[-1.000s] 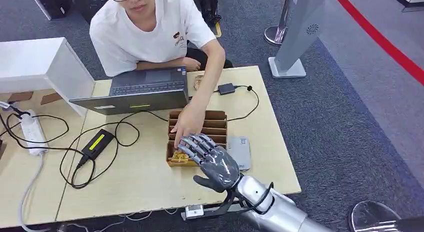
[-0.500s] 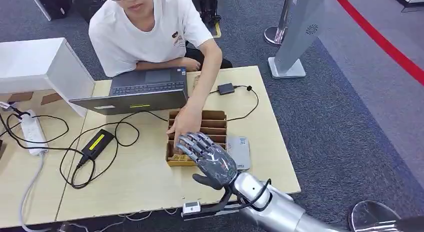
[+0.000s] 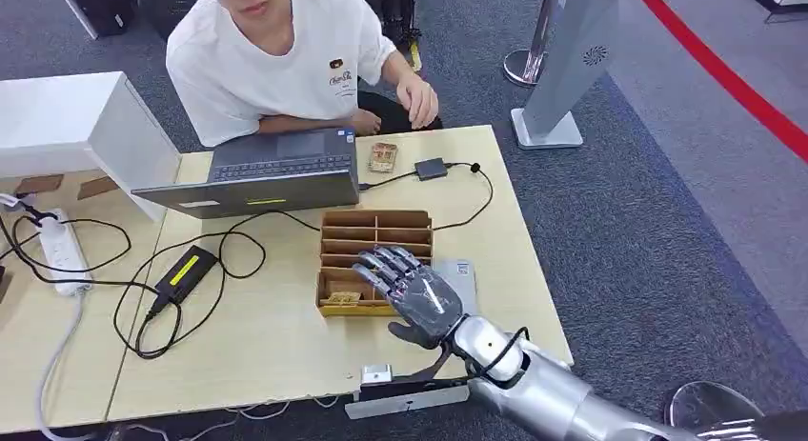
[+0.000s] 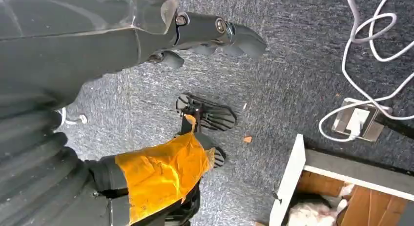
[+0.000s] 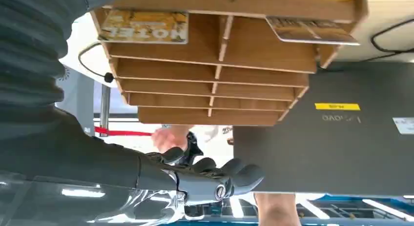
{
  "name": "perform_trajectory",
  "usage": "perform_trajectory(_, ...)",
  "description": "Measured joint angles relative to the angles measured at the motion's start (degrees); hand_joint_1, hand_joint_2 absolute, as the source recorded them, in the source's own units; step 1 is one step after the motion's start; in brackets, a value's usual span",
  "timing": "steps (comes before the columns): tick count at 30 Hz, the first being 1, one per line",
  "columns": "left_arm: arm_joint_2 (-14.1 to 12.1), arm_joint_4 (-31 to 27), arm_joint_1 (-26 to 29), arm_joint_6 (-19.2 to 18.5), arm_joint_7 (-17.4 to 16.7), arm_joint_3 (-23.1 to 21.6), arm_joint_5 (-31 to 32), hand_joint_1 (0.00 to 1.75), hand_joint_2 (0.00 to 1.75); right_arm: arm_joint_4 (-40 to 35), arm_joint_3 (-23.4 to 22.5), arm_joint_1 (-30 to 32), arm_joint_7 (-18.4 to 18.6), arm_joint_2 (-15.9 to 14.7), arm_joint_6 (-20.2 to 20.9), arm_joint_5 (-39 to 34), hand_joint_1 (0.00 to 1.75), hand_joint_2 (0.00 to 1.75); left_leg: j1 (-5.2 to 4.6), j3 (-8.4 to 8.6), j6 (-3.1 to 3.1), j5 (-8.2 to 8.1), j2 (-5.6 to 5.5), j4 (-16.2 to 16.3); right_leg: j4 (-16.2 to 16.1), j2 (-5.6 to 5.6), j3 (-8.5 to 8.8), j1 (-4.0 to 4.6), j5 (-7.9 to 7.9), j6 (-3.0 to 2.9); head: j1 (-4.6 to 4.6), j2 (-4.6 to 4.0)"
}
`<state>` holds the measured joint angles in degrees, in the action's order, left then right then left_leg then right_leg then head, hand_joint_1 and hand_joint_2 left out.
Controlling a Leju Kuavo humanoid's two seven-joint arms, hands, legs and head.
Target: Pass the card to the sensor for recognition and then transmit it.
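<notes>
Brown slotted card tray (image 3: 375, 233) holds a yellow card (image 3: 345, 297) in its nearest row. The right hand (image 3: 412, 295) is poised above it, fingers spread and empty; a thumb-and-finger pinch on the card's edge is likely best.
</notes>
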<state>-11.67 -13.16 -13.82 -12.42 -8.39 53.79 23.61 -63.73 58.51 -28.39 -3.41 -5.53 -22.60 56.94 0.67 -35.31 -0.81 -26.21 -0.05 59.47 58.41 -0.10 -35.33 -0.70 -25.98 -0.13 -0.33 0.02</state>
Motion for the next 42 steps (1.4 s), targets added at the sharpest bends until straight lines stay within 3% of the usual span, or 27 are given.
perform_trajectory(30,-1.11,0.00,2.55,-0.85,0.70,0.00,-1.51,0.00,1.75,-2.08,-1.16,0.31,1.53,-4.41,0.63,-0.98,0.00,1.75,0.00,0.00,0.00,0.00,0.00,0.00,-0.01,0.01,-0.02,0.00,-0.01,0.00,0.00,-0.02)
perform_trajectory(42,-1.55,0.00,2.75,3.15,0.87,0.00,-0.98,0.00,1.75,-2.86,-5.01,2.84,2.40,-7.06,0.48,-0.90,0.00,1.75,-0.01,0.00,0.00,-0.01,0.00,0.00,-0.02,0.00,-0.01,-0.01,0.00,0.00,0.00,-0.02)
